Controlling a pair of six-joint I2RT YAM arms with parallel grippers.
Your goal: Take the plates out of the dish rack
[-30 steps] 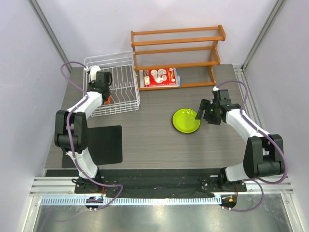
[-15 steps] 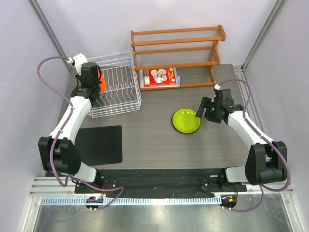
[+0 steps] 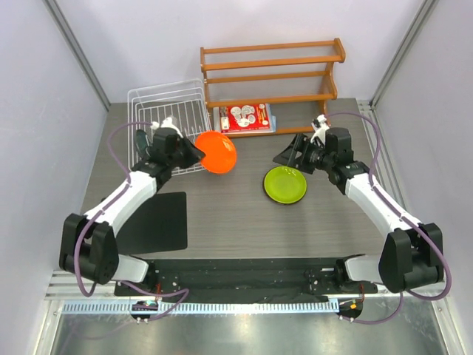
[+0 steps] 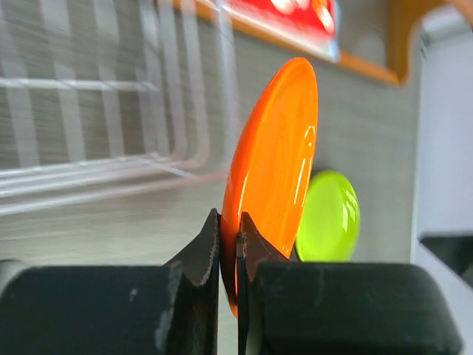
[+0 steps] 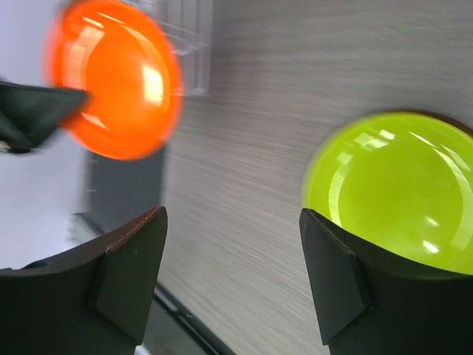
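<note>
Nearest in: lime green plate (image 3: 285,185) lying flat on the table (image 3: 229,218). Right gripper (image 5: 230,222) just off its 12 o'clock edge, spread wide, holding nothing. Over at its 10 o'clock, left gripper (image 4: 229,222) pinched tight on the orange plate (image 4: 273,155), tilted on edge, probably clear of the table. Farther back, at 11 o'clock, the dish rack (image 3: 166,96).

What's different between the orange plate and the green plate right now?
The orange plate is pinched at its rim by the left pincer and held up on edge; the green plate lies flat on the table, ungripped. Orange hangs near the dish rack, green near the open right pincer. Both are round, glossy, similar in size.
</note>
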